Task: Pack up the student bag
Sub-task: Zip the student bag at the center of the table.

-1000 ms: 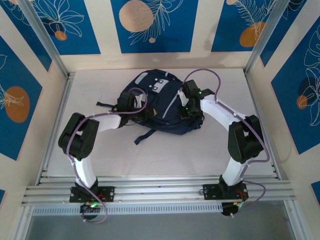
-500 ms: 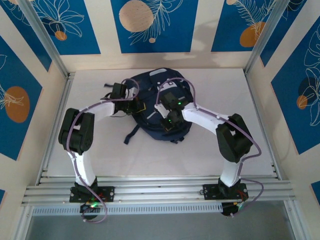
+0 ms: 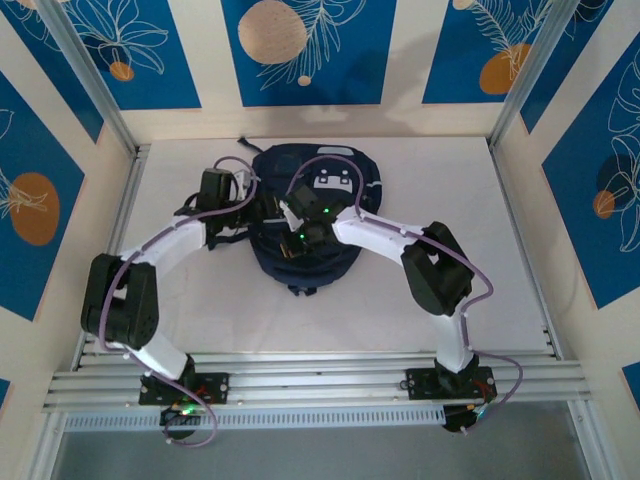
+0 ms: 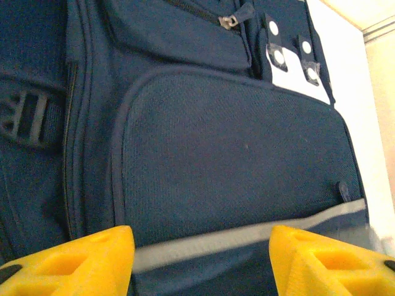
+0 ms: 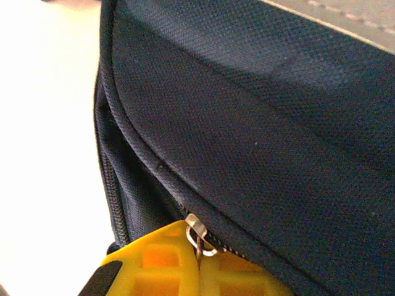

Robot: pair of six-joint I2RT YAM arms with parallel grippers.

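Student bag (image 5: 259,123) against right gripper (image 5: 199,271); zipper pull (image 5: 197,234) pinched.

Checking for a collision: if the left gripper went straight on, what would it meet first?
The left gripper would likely meet the front pocket of the student bag, near its grey stripe; depth unclear.

Your student bag (image 3: 312,262), a large dark navy backpack with a pale grey stripe (image 4: 247,237), a white patch (image 3: 333,183) on its front pocket and a metal zip pull (image 5: 199,237), lies flat, front up, toward the far edge of the table (image 3: 480,250).
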